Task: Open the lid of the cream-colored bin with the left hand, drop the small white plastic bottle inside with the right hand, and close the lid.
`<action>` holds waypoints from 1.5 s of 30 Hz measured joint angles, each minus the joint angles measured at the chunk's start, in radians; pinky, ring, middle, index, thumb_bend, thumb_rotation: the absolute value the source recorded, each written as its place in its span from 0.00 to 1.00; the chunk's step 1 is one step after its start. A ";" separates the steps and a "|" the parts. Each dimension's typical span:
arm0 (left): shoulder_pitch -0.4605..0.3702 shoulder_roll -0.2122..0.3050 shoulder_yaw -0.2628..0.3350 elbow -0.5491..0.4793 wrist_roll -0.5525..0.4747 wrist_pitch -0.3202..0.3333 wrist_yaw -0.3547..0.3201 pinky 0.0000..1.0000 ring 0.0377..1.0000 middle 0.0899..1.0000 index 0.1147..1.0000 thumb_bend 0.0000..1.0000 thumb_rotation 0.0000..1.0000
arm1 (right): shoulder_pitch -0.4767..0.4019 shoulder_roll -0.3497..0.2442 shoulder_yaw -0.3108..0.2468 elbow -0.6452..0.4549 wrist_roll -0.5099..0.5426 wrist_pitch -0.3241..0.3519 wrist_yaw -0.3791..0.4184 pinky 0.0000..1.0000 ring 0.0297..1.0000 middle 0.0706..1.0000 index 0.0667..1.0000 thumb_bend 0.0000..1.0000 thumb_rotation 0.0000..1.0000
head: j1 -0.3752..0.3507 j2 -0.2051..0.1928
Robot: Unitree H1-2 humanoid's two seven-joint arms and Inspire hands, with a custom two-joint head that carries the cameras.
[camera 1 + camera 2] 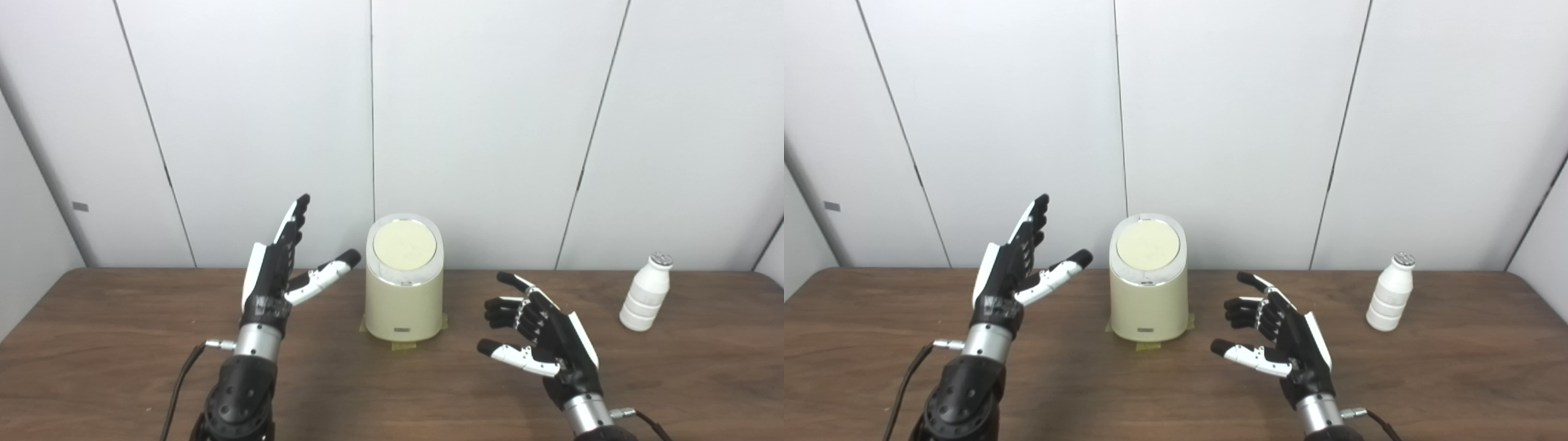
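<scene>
The cream-colored bin [404, 288] is seen standing upright on the brown table [122, 343], between the two hands, with its lid [405, 245] lying flat and closed on top. Strips of tape [404, 345] are visible under its base.

The left hand [275, 269] is held raised just to the left of the bin, palm turned toward it, with the fingers [294, 223] stretched upward and apart and the thumb pointed at the bin's upper rim. A small gap is left between the thumb tip and the bin; nothing is grasped.

The right hand [542, 337] is held low over the table, to the right of the bin and nearer the camera, with the fingers loosely curled yet spread and the thumb extended toward the bin's side. It is kept apart from the bin and is empty.

The small white plastic bottle [646, 293] is found upright on the table, well apart from the right hand, on its far right side and further back. It is untouched by either hand.
</scene>
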 measured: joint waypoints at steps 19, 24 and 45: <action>-0.172 -0.004 -0.068 0.255 0.162 -0.006 0.058 1.00 1.00 1.00 1.00 0.91 0.22 | -0.003 0.007 0.000 0.000 0.008 -0.006 -0.004 0.56 0.58 0.58 0.78 0.83 0.16 | -0.015 -0.006; -0.203 0.000 -0.080 0.311 0.207 -0.003 0.093 1.00 1.00 1.00 1.00 0.89 0.16 | -0.003 0.008 0.000 0.000 0.008 -0.007 -0.005 0.56 0.58 0.58 0.78 0.83 0.16 | -0.020 -0.006; -0.240 0.021 -0.178 0.401 0.370 0.034 0.131 0.97 1.00 1.00 1.00 0.89 0.13 | -0.005 0.010 0.000 0.001 -0.009 -0.010 -0.014 0.62 0.60 0.57 0.77 0.83 0.17 | -0.031 0.000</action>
